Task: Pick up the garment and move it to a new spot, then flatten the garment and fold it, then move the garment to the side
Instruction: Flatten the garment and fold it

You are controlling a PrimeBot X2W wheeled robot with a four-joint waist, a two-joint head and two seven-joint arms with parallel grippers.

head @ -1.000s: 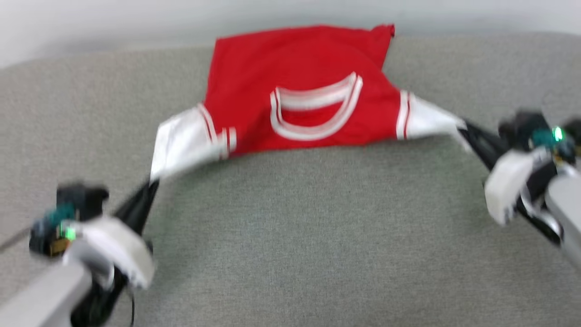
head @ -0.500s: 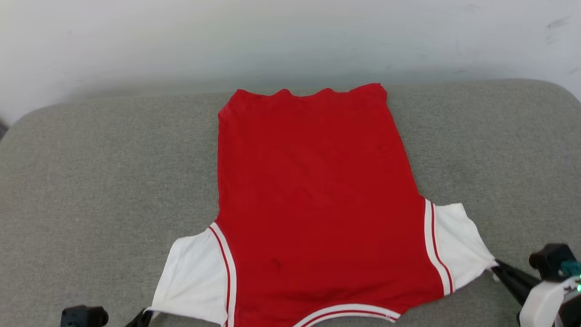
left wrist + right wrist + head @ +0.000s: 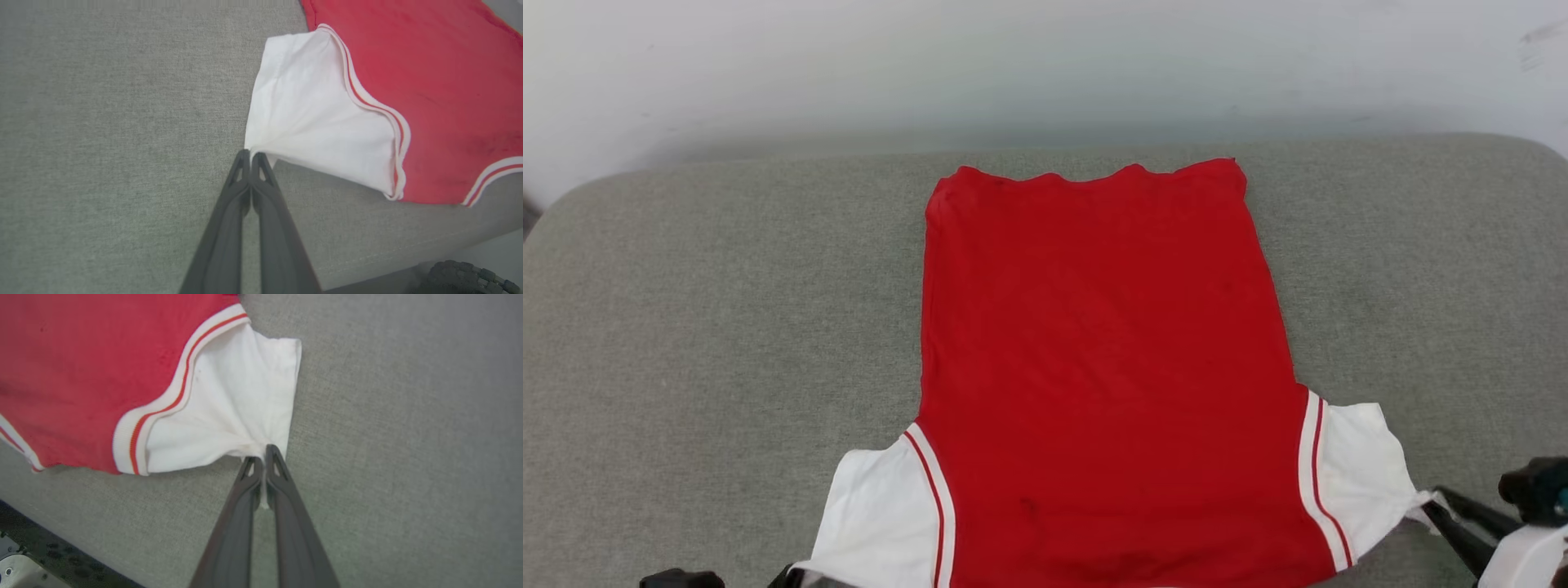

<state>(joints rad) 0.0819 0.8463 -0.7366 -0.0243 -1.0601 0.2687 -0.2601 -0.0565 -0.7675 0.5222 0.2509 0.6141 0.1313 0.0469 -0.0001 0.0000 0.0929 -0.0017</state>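
- The red jersey-style T-shirt with white short sleeves (image 3: 1094, 367) was cut off at the head view's 6 o'clock.
- The dark-fingered left gripper (image 3: 786, 576), at 7 o'clock there, was nearly all cut off.
- A dark ridged object (image 3: 461, 277), at the left wrist view's 5 o'clock, was cropped and unidentifiable.

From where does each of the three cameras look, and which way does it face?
Head view: on the head, facing forward and down at the garment on the grey cushion; right gripper lower right.
Left wrist view: on the left wrist, along the left gripper, shut on the garment.
Right wrist view: same, along the right gripper.
Shared: garment and cushion.
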